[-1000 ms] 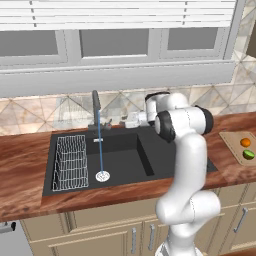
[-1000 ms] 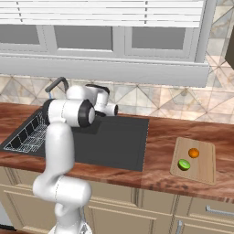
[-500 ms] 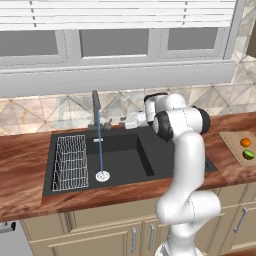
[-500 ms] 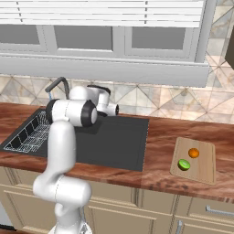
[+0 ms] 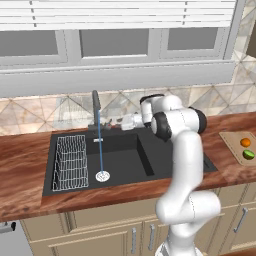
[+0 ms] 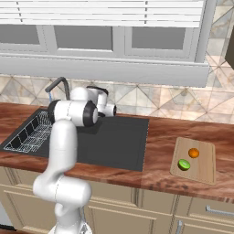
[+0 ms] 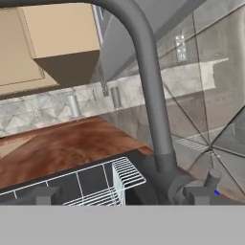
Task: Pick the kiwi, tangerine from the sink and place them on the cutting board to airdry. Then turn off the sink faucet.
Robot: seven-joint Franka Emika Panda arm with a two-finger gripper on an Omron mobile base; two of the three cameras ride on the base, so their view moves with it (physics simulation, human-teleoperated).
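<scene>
Up at the back of the sink (image 5: 125, 160), the tool (image 5: 121, 121) reaches sideways toward the sink faucet (image 5: 96, 107), its jaws spread wide and holding nothing. From the left base view it sits just right of the faucet's base, near it, though whether it touches is not clear. In the hand view the two dark fingertips (image 7: 45, 195) stand well apart at the bottom, with the faucet's grey neck (image 7: 150, 95) rising and curving overhead between them and its small side handle (image 7: 212, 178) close to the right-hand tip.

Water runs: a thin blue stream (image 5: 100, 145) falls from the spout down to the round silver drain (image 5: 102, 176) in the deep basin. A wire rack (image 5: 70, 162) sits in the left part of the black sink, and its white mesh also shows in the hand view beside the faucet base.

Farther out, the reddish wood counter (image 6: 160, 141) carries the cutting board (image 6: 205, 169) well to the right of the sink. On the board lie the tangerine (image 6: 194, 153) and the kiwi (image 6: 184, 165), just beside each other, the tangerine nearer the wall and the kiwi nearer the counter's front edge. Both fruits also show at the right edge of the left base view, on the same board. Behind the counter runs a tiled backsplash (image 6: 155, 98) under a window (image 6: 114, 41).
</scene>
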